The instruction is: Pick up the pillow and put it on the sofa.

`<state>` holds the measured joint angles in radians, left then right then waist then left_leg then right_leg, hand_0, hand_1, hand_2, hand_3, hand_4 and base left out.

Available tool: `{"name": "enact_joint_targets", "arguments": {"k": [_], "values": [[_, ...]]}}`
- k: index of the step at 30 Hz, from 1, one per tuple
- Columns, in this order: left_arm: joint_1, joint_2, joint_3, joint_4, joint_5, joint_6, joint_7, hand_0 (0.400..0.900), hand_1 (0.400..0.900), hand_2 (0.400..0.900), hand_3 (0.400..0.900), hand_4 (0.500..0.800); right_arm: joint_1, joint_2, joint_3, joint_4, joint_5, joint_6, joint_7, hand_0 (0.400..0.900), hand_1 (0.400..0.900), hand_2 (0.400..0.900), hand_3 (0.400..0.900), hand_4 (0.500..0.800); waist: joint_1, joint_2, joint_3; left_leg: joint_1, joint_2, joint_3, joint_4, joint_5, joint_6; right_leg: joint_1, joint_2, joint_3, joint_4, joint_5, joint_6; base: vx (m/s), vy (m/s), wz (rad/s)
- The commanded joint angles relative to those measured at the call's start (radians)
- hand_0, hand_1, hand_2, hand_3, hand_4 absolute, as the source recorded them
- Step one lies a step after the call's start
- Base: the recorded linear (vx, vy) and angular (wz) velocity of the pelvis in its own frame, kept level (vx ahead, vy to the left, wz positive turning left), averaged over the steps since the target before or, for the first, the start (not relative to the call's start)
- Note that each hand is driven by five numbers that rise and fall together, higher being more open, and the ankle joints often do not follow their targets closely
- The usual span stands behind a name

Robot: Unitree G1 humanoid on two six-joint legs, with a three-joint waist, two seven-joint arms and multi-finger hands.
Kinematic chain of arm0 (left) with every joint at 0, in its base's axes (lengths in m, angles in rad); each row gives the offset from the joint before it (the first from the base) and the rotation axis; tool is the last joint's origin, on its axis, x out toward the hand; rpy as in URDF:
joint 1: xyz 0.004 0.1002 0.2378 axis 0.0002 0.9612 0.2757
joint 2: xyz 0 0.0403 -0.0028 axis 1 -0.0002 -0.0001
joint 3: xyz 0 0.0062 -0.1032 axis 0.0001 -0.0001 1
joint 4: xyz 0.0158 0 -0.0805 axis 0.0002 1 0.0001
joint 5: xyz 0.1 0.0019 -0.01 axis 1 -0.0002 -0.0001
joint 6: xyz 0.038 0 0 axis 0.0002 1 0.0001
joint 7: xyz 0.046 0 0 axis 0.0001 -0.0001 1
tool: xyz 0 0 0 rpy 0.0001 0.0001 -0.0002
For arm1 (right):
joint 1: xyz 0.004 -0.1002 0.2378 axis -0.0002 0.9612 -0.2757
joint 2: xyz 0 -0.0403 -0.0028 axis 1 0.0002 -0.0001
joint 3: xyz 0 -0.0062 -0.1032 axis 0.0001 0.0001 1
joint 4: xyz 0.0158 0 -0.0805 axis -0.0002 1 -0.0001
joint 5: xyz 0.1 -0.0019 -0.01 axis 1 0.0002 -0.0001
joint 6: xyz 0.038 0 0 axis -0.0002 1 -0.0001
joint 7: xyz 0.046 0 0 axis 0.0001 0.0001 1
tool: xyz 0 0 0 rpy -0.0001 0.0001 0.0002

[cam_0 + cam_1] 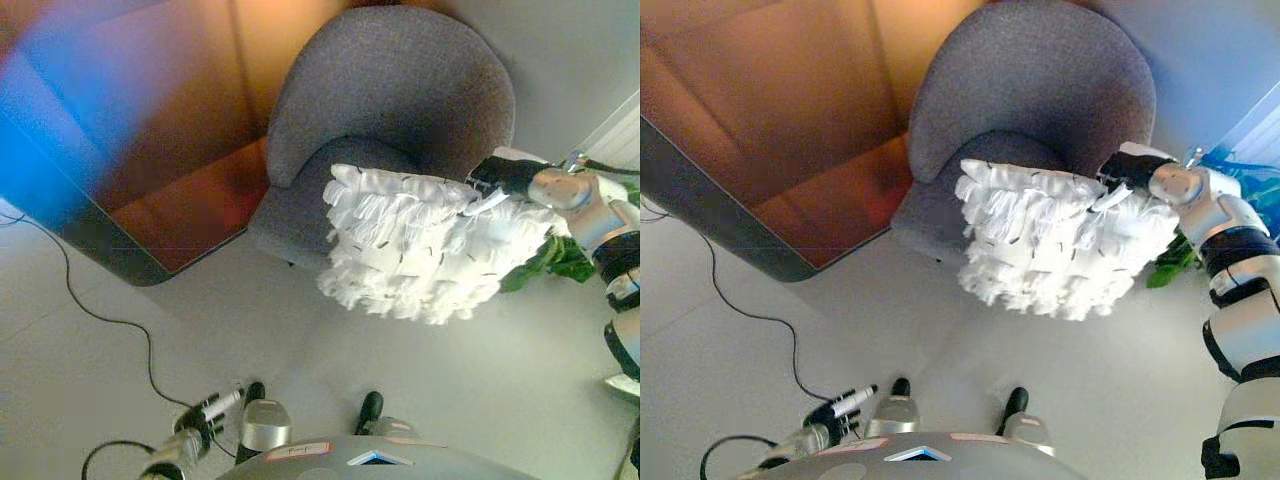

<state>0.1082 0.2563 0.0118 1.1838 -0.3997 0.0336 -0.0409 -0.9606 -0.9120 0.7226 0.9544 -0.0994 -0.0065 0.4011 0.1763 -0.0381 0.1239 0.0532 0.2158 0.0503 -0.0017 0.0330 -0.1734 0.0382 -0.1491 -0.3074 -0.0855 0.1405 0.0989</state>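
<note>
The pillow (425,245), white and shaggy, hangs in the air over the front edge of the sofa (395,120) seat, extending out above the floor (300,340). The right hand (500,177) holds it at its upper right corner, fingers curled into the fabric. The sofa is a grey round-backed armchair type. A green plant (555,258) shows just behind the pillow's right side. A brown wooden panel (190,190) stands beside the sofa's left side. The left hand (207,412) hangs low near the floor, fingers relaxed, holding nothing.
</note>
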Motion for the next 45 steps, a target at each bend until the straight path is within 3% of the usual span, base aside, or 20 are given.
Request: {"name": "enact_joint_targets", "arguments": {"k": [1,5,6,9,14,18,27,28,40,45], "values": [[-0.009,0.119,-0.051,0.021,0.035,-0.075,0.011,0.900,0.900,0.900,0.900,0.800,-0.351,-0.040,-0.005,0.078,0.062,0.022,-0.079,0.400,0.400,0.400,0.400,0.500,0.075,-0.065,-0.045,0.001,0.022,-0.020,0.023,0.008,0.012,-0.041,-0.073,-0.011,0.135,-0.098,0.043,0.05,-0.185,0.32],[-0.017,0.136,-0.054,0.009,0.014,-0.098,-0.006,0.900,0.900,0.900,0.900,0.800,-0.414,-0.017,0.021,0.150,0.081,0.050,-0.122,0.400,0.400,0.400,0.400,0.500,0.097,-0.033,-0.013,-0.060,0.065,-0.051,0.015,0.067,-0.013,-0.093,-0.052,-0.031,0.169,-0.129,0.017,-0.10,-0.176,0.34],[-0.033,0.142,-0.057,0.002,0.001,-0.108,-0.023,0.900,0.900,0.900,0.900,0.800,-0.453,-0.012,0.041,0.178,0.098,0.066,-0.155,0.400,0.400,0.400,0.400,0.500,0.107,-0.011,0.018,-0.091,0.096,-0.059,-0.001,0.113,-0.027,-0.128,-0.038,-0.043,0.186,-0.142,0.005,-0.24,-0.194,0.41],[-0.032,0.136,-0.050,-0.016,-0.015,-0.127,-0.035,0.900,0.900,0.900,0.900,0.800,-0.504,-0.036,0.059,0.206,0.116,0.073,-0.156,0.400,0.400,0.400,0.400,0.500,0.117,0.025,0.052,-0.143,0.126,-0.068,-0.019,0.184,-0.041,-0.173,-0.030,-0.058,0.206,-0.160,-0.009,-0.13,-0.125,0.42],[0.006,0.118,-0.032,-0.039,-0.053,-0.156,-0.052,0.900,0.900,0.900,0.900,0.800,-0.556,-0.081,0.078,0.256,0.105,0.078,-0.147,0.400,0.400,0.400,0.400,0.500,0.132,0.081,0.079,-0.199,0.127,-0.081,-0.042,0.254,-0.050,-0.230,-0.039,-0.072,0.234,-0.184,-0.022,-0.03,-0.037,0.35],[0.034,0.115,-0.019,-0.054,-0.047,-0.171,-0.086,0.900,0.900,0.900,0.900,0.800,-0.586,-0.104,0.103,0.289,0.052,0.059,-0.153,0.400,0.400,0.400,0.400,0.500,0.135,0.102,0.085,-0.209,0.125,-0.071,-0.071,0.268,-0.061,-0.252,-0.048,-0.073,0.252,-0.220,-0.018,0.03,-0.020,0.21],[0.063,0.123,-0.037,-0.088,-0.078,-0.159,-0.121,0.900,0.900,0.900,0.900,0.800,-0.644,-0.149,0.152,0.313,0.002,0.087,-0.237,0.400,0.400,0.400,0.400,0.500,0.128,0.132,0.080,-0.225,0.129,-0.044,-0.077,0.309,-0.074,-0.266,-0.054,-0.080,0.259,-0.234,-0.024,0.02,-0.001,0.08],[0.068,0.123,-0.032,-0.087,-0.088,-0.160,-0.126,0.900,0.900,0.900,0.900,0.800,-0.649,-0.160,0.156,0.320,-0.010,0.125,-0.280,0.900,0.900,0.900,0.900,0.800,0.126,0.134,0.077,-0.224,0.127,-0.040,-0.076,0.313,-0.073,-0.261,-0.057,-0.082,0.260,-0.237,-0.023,0.01,0.016,-0.04],[0.092,0.108,-0.045,-0.061,-0.067,-0.163,-0.134,0.900,0.900,0.900,0.900,0.800,-0.631,-0.191,0.186,0.342,-0.090,0.113,-0.247,0.900,0.900,0.900,0.900,0.800,0.116,0.116,0.031,-0.180,0.117,-0.017,-0.059,0.340,-0.077,-0.174,-0.064,-0.085,0.207,-0.231,-0.019,0.06,0.036,-0.08],[0.096,0.099,-0.043,-0.042,-0.056,-0.158,-0.128,0.900,0.900,0.900,0.900,0.800,-0.622,-0.205,0.199,0.339,-0.099,0.108,-0.240,0.900,0.900,0.900,0.900,0.800,0.109,0.097,0.007,-0.181,0.108,-0.011,-0.029,0.353,-0.070,-0.136,-0.069,-0.094,0.161,-0.189,-0.021,0.03,0.057,-0.08]]}}
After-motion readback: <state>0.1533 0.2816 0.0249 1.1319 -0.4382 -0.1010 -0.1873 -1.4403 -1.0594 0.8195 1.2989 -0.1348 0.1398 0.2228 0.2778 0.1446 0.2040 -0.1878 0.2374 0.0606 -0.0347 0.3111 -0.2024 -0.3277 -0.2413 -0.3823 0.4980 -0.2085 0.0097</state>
